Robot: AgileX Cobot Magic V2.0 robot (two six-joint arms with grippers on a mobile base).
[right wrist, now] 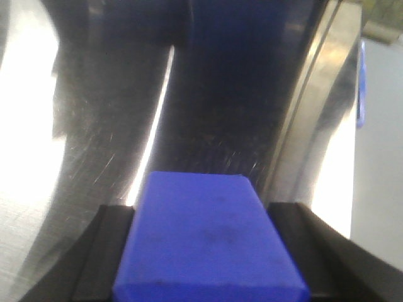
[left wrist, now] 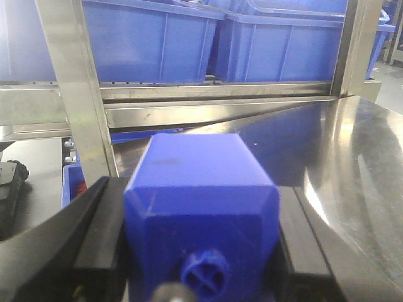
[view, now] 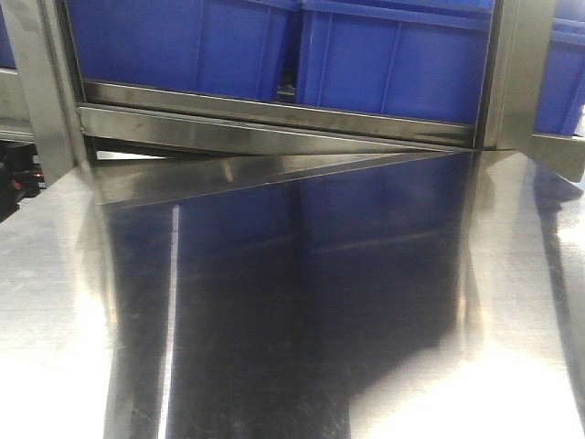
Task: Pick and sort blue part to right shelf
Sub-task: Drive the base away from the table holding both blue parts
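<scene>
A boxy blue part [left wrist: 201, 189] with a round cross-slotted stub fills the left wrist view, and my left gripper [left wrist: 198, 192] is shut on it between black fingers [left wrist: 94, 233]. It faces the right shelf, whose steel front rail [left wrist: 220, 113] runs just ahead under large blue bins [left wrist: 151, 44]. A second blue part [right wrist: 208, 239], flat-topped, sits in my right gripper [right wrist: 201, 211], shut on it above the shiny table. The front view shows the shelf rail [view: 274, 114] and bins [view: 393, 55], but neither gripper.
A polished steel table [view: 292, 320] reaches up to the rack. Steel uprights [left wrist: 79, 94] [view: 512, 73] frame the bins. Left of the near upright a blue bin edge [left wrist: 69, 182] shows lower down. Dark equipment [view: 18, 178] sits beyond the table's left edge.
</scene>
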